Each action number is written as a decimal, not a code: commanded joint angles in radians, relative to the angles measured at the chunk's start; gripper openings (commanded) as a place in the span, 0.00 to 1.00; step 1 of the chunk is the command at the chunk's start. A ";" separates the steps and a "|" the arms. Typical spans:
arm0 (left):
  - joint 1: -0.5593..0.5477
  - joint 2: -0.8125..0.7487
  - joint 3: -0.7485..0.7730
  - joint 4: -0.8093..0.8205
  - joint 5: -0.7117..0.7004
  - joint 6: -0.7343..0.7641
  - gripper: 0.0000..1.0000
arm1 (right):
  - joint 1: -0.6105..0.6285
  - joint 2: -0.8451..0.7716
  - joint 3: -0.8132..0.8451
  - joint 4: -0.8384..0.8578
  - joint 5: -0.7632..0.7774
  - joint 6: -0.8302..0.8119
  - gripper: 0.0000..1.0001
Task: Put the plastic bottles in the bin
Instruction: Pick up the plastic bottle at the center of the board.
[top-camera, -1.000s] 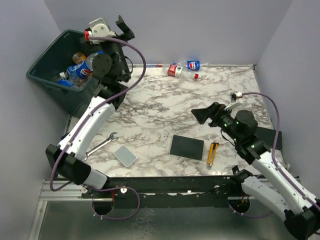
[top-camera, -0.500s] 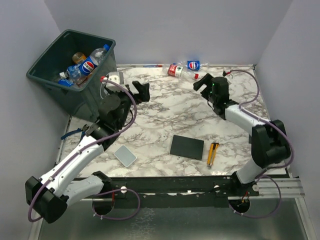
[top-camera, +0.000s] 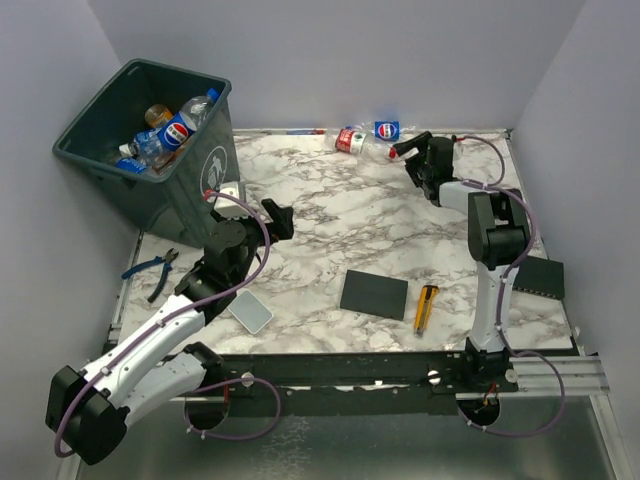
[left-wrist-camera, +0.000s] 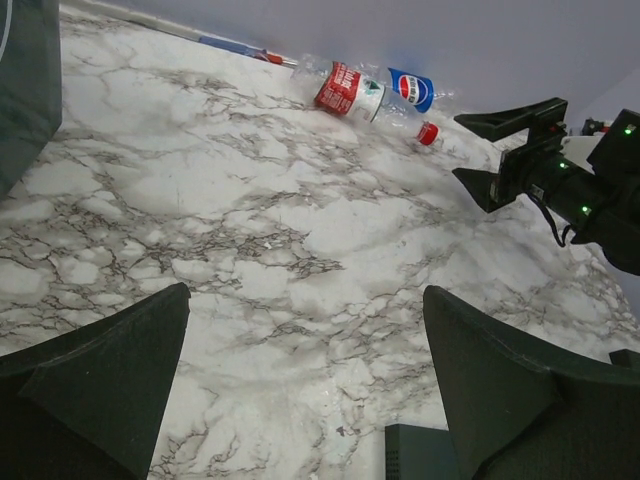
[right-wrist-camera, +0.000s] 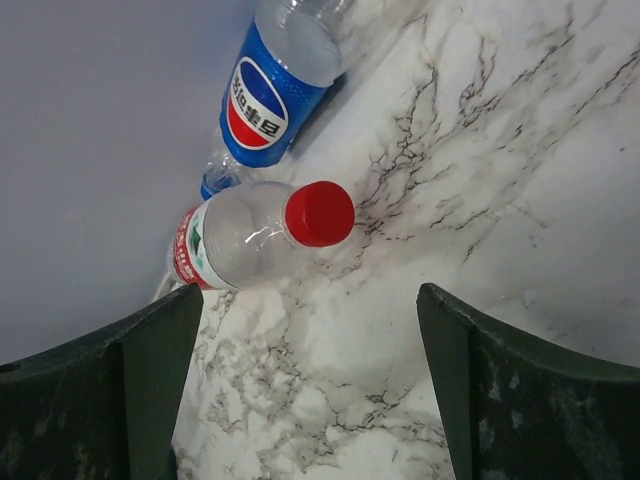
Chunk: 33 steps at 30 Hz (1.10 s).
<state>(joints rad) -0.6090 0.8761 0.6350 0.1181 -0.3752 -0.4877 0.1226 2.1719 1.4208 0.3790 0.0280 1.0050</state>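
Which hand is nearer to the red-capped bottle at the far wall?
Right. The right hand hovers just short of the red-capped bottle, open toward it; the left hand is far off, beside the bin.

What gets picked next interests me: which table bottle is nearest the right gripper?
The red-capped bottle: its cap faces the right gripper; the blue-label bottle lies beyond it.

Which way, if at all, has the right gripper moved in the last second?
Yes. The right gripper has moved away from the black pad toward the far wall, ending beside the red-capped bottle.
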 joint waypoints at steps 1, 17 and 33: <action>-0.002 0.010 -0.021 0.060 -0.021 -0.020 0.99 | 0.005 0.128 0.075 0.095 -0.076 0.183 0.90; -0.002 0.075 -0.011 0.094 -0.042 0.044 0.99 | 0.008 0.350 0.242 0.190 -0.115 0.335 0.63; -0.002 0.020 -0.006 0.082 -0.040 0.040 0.99 | 0.009 0.179 0.007 0.459 -0.168 0.337 0.01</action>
<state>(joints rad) -0.6090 0.9466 0.6220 0.1852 -0.3943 -0.4492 0.1253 2.4657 1.5108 0.7269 -0.0963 1.3640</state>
